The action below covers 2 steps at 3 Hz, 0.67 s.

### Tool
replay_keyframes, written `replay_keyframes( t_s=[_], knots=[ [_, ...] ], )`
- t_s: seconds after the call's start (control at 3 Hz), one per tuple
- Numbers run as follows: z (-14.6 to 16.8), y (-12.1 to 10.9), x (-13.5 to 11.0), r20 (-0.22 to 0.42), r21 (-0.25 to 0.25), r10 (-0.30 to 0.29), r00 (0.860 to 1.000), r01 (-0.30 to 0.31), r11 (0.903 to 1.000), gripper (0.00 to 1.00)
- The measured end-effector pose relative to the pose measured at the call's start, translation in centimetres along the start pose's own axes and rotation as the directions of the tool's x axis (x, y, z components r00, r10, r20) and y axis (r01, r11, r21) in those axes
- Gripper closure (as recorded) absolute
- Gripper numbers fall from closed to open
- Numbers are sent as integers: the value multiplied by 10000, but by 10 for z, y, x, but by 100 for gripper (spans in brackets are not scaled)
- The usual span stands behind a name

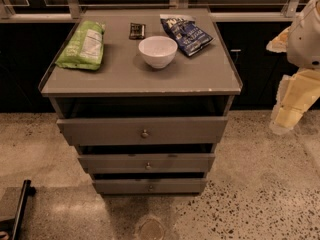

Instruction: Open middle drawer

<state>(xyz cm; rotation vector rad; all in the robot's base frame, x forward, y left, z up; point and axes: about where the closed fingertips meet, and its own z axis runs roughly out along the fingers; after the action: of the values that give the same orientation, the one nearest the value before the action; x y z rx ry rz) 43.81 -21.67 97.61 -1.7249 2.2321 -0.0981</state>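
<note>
The grey cabinet has three drawers stacked at its front. The middle drawer is a grey flat front of medium height with a small round metal knob. A dark gap shows above its front, and its inside is hidden. Above it is the taller top drawer with a larger knob. Below it is the slimmest bottom drawer. My white and yellowish arm hangs at the right edge, with my gripper at its lower end, to the right of the cabinet and apart from every drawer.
On the cabinet top lie a green chip bag, a white bowl, a blue chip bag and a small dark packet. Dark counters and a rail run behind. A dark object lies on the speckled floor at bottom left.
</note>
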Motion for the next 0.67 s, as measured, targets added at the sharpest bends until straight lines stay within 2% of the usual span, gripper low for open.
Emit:
replay_keyframes(
  t_s=[0.33,0.67],
  knots=[
    [0,0,0,0,0,0,10000,0,10000,0],
    [4,1,1,260,230,64,9996,-70,9997,0]
  ],
)
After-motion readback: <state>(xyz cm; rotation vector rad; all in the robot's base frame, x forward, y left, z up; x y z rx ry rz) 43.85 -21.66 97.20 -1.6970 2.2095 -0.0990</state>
